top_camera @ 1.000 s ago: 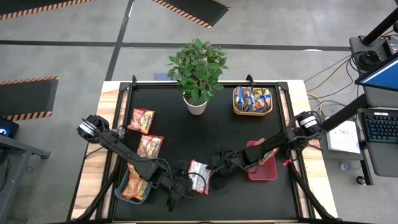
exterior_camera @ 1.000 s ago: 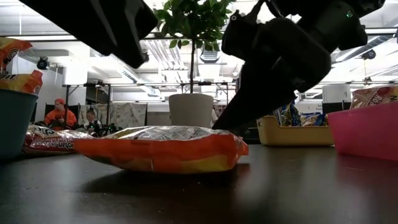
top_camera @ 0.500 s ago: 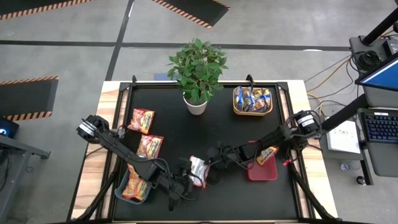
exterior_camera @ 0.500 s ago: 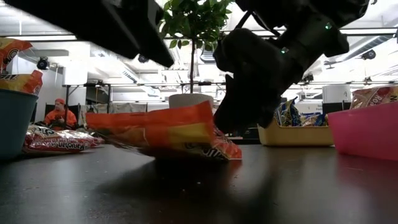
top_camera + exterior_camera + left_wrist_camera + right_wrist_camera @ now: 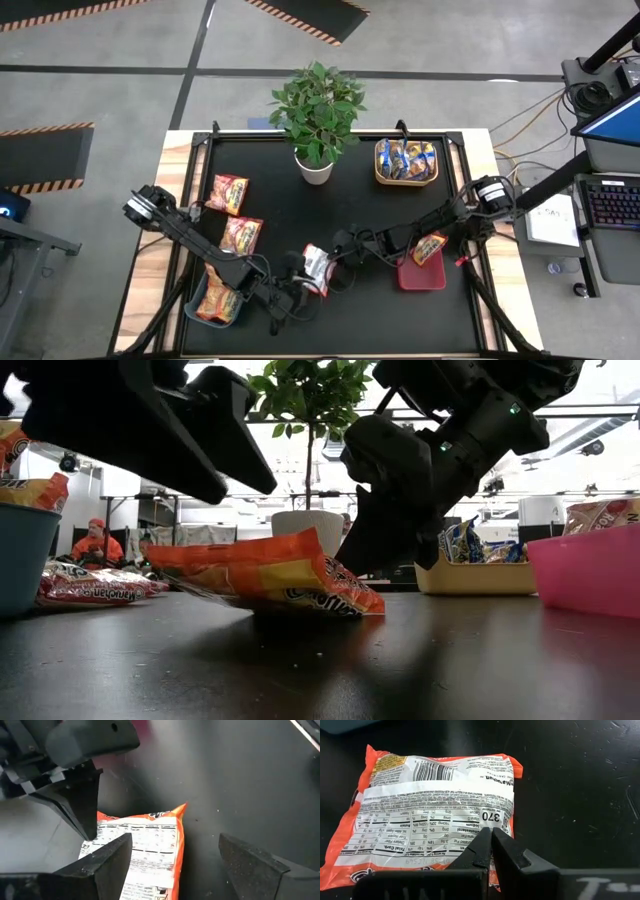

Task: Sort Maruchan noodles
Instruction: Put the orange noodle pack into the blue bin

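At the near edge of the black table [image 5: 300, 215], an orange Maruchan packet [image 5: 316, 270] lies label-side up, one end tilted off the surface. The left end effector [image 5: 175, 857] hovers over it with fingers spread wide, holding nothing. The right end effector [image 5: 492, 847] has its fingers pressed together, tips touching the packet's edge. Beside the left arm, a grey-blue bin [image 5: 192, 302] holds orange packets. A pink bin [image 5: 420, 275] holds one packet. Farther off lie two loose red-pink packets [image 5: 228, 193], then a potted plant [image 5: 316, 115] and a yellow bin [image 5: 406, 178] of blue packets.
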Controlling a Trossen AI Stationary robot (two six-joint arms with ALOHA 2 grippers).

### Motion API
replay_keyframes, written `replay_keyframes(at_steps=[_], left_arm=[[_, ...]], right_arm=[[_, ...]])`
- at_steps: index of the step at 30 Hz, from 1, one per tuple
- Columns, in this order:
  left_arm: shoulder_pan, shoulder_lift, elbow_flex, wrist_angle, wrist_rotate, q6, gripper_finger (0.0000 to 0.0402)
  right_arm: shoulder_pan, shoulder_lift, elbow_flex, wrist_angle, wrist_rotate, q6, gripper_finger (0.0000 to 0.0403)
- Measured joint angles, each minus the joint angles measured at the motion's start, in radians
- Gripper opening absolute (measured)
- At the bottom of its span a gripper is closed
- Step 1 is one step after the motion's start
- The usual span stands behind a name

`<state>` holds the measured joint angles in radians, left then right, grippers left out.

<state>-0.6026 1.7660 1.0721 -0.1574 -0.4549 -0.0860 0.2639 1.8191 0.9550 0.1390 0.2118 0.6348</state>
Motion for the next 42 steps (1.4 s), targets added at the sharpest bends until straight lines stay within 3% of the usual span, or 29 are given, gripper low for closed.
replay_keyframes(at_steps=[14, 18, 20, 24, 28, 36, 42], left_arm=[[-0.008, 0.001, -0.050, -0.042, -0.080, 0.062, 0.0279], [-0.022, 0.054, -0.056, -0.011, -0.082, 0.105, 0.0279], [-0.034, 0.093, -0.049, -0.011, -0.142, 0.111, 0.0279], [-0.052, 0.153, -0.006, -0.037, -0.382, 0.104, 0.0279], [-0.053, 0.207, 0.036, -0.049, -0.386, 0.100, 0.0274], [-0.053, 0.254, 0.080, -0.088, -0.408, 0.044, 0.0223], [-0.053, 0.254, 0.080, -0.090, -0.417, 0.014, 0.0142]], right_arm=[[-0.003, 0.001, -0.002, 0.005, -0.002, 0.002, 0.0009], [-0.003, 0.002, -0.002, 0.006, -0.002, 0.005, 0.0009], [-0.003, 0.002, -0.002, 0.008, 0.000, 0.005, 0.0009], [-0.003, 0.002, -0.002, 0.010, 0.000, 0.011, 0.0009], [-0.004, 0.002, -0.002, 0.010, 0.003, 0.013, 0.0009], [-0.004, 0.002, -0.002, 0.011, 0.002, 0.013, 0.0009], [-0.004, 0.002, -0.002, 0.011, 0.002, 0.012, 0.0009]])
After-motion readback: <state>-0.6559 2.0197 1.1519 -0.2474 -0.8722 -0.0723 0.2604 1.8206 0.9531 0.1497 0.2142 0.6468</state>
